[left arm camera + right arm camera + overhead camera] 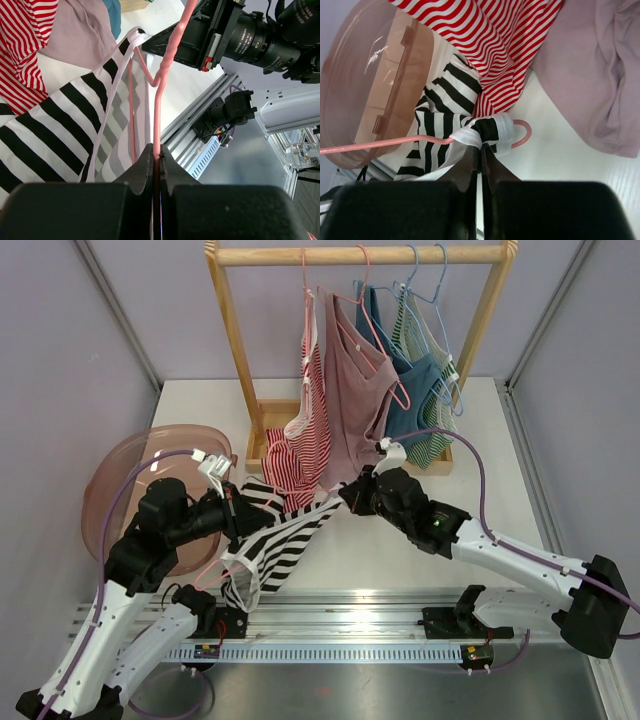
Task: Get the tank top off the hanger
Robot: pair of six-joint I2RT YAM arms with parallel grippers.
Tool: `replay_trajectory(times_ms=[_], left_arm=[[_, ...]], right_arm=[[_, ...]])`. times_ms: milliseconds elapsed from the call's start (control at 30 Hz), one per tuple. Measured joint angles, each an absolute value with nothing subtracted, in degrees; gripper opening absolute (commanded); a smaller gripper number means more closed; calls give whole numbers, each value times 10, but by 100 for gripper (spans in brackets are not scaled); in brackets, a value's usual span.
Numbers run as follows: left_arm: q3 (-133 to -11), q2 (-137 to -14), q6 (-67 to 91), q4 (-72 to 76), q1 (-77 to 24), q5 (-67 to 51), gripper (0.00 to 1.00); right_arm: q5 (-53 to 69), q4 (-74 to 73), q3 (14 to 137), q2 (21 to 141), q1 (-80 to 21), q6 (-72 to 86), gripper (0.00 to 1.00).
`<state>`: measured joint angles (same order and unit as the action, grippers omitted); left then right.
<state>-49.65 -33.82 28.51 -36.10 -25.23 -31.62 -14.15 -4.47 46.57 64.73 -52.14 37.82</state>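
just behind the tank top [280,545], hanging tops [345,390]; pink basin [105,490] alongside

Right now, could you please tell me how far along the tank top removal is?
Done: the black-and-white striped tank top on its pink wire hanger is off the wooden rack. In hand: the left gripper is shut on the hanger wire; the right gripper pinches the top's strap. Left: the strap is looped over the hanger's end, so it must be pulled free.
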Motion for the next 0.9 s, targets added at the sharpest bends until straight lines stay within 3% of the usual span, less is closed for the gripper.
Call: replay_trajectory(times_ms=[533,900], left_arm=[[-497,-317,288,-340,-253,-360,0],[-498,-281,387,-72,-253,-418,0]], right_arm=[[-276,-214,544,651,-493,367,0],[-207,-277,604,562,-481,322,0]])
